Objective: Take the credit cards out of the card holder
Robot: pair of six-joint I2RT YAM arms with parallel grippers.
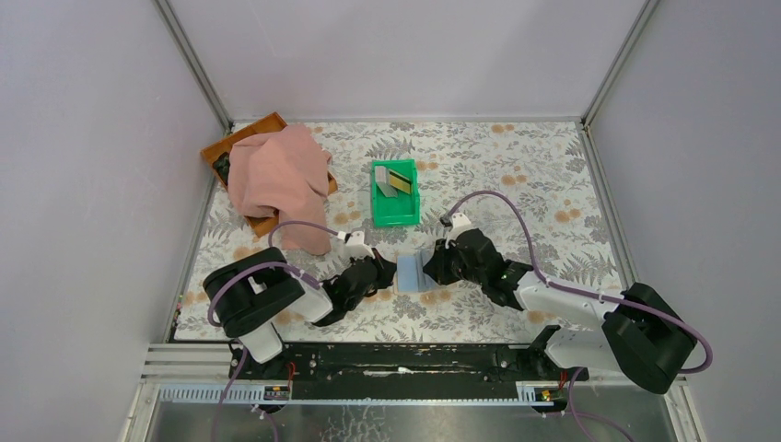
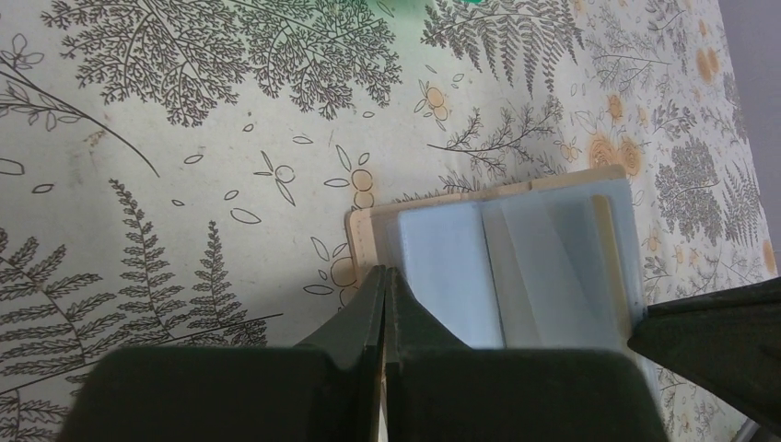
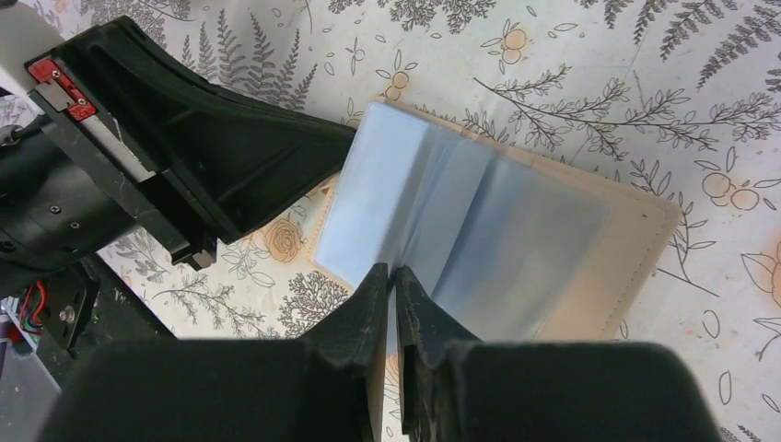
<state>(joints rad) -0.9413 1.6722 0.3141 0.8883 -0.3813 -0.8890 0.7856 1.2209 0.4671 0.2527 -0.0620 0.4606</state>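
Observation:
The card holder point(image 1: 411, 273) lies open on the flowered table between my two grippers, tan outside with pale blue clear leaves inside point(image 2: 516, 267) point(image 3: 516, 239). My left gripper point(image 1: 387, 275) point(image 2: 384, 273) is shut on the holder's tan left edge. My right gripper point(image 1: 433, 267) point(image 3: 393, 272) is shut on the near edge of one pale blue leaf. I cannot tell whether a card sits in the leaves. Two credit cards point(image 1: 398, 181), one grey and one yellow with a dark stripe, lie in the green bin. The left gripper's dark body point(image 3: 230, 157) fills the upper left of the right wrist view.
The green bin point(image 1: 394, 216) stands just behind the holder at mid table. A pink cloth point(image 1: 276, 175) is draped over a wooden tray point(image 1: 241, 138) at the back left. Grey walls close in the table on three sides.

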